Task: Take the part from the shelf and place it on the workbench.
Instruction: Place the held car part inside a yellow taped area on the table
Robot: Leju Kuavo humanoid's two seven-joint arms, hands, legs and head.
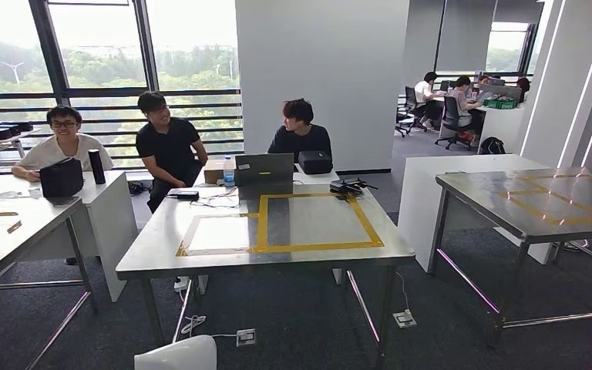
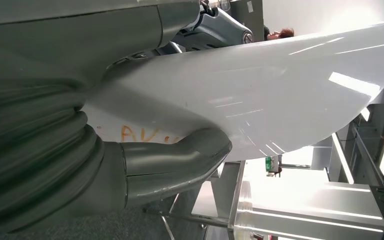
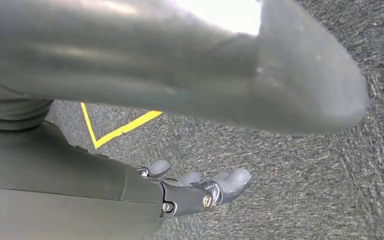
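Nearest, at the bottom edge of the head view, a curved white part [image 1: 176, 354] pokes up just left of centre, over the dark carpet. In the left wrist view the same glossy white part [image 2: 260, 95] is a broad, shallow shell whose long axis runs away from the wrist, its far end tapering to a rounded tip; faint orange lettering shows on its underside near the palm. The left hand [image 2: 145, 125] grasps it, the thick grey thumb [image 2: 180, 162] pressed against 1 face and darker fingers [image 2: 220, 27] over the other.

The right hand [image 3: 190, 190] hangs over grey carpet with its fingers loosely apart and nothing in them; a yellow tape line [image 3: 112, 130] marks the floor beyond it.

Ahead stands the workbench [image 1: 162, 250], a steel-topped table with a yellow tape rectangle [image 1: 316, 220] on its surface. A white power strip [image 1: 245, 337] and cable lie on the floor beneath it. At the bench's far edge sit a laptop [image 1: 264, 168], a water bottle [image 1: 229, 171] and a black controller [image 1: 347, 186]. Behind it 3 people are seated, 1 at a white desk to the left. A second steel table [image 1: 470, 185] stands to the right, and more people work at desks in the far background.
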